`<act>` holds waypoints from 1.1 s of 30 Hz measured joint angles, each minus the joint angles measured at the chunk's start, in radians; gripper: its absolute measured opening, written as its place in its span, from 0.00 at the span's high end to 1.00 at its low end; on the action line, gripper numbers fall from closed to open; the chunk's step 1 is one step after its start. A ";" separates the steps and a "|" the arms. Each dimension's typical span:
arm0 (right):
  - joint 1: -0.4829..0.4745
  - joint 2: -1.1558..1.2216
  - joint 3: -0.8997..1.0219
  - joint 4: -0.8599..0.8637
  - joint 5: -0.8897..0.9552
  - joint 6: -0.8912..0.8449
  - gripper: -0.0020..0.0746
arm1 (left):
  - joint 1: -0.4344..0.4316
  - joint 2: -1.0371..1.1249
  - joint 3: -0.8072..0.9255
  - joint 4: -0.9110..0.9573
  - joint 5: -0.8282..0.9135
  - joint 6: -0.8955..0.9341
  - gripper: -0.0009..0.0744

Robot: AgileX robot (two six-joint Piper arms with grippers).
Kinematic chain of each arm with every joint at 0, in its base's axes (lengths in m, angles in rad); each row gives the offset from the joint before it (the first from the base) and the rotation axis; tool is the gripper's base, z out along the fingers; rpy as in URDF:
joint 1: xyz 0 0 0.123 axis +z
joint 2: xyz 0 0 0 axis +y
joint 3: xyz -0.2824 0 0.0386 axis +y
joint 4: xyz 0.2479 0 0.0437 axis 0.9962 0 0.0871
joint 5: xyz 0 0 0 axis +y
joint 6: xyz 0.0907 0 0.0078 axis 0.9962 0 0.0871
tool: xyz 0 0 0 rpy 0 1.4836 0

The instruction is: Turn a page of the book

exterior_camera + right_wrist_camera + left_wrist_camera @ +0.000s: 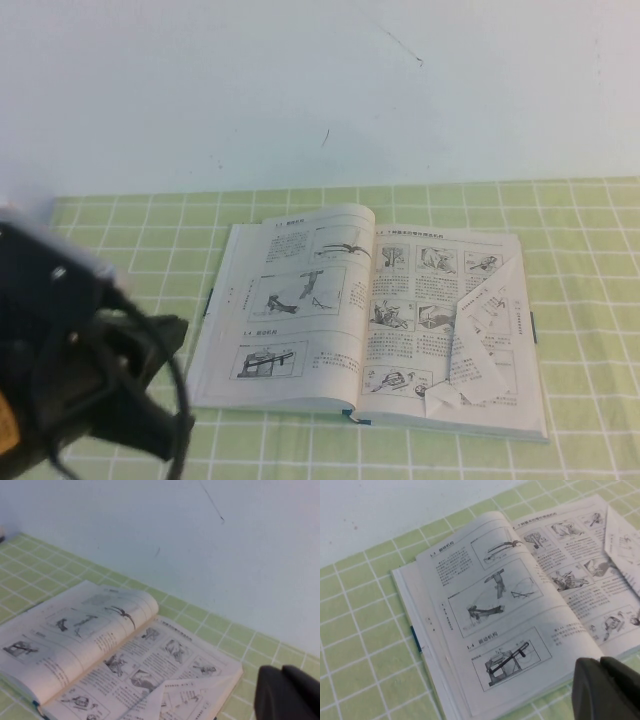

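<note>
Open book lying flat on green checked counter, both faces printed with drawings and small text. Folded page creased over the far face, near the outer edge. Dark left claw close to the camera, just off the book's left edge, fingers pressed together. Pale wall behind.

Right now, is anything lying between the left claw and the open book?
In the high view, nothing but bare green checked tablecloth lies between the left claw and the book. The right claw shows only in its wrist view, near the book's far corner.
</note>
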 joint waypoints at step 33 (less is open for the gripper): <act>0.000 -0.287 0.004 0.025 0.079 -0.078 0.98 | 0.000 -0.507 0.176 -0.025 0.311 -0.022 0.99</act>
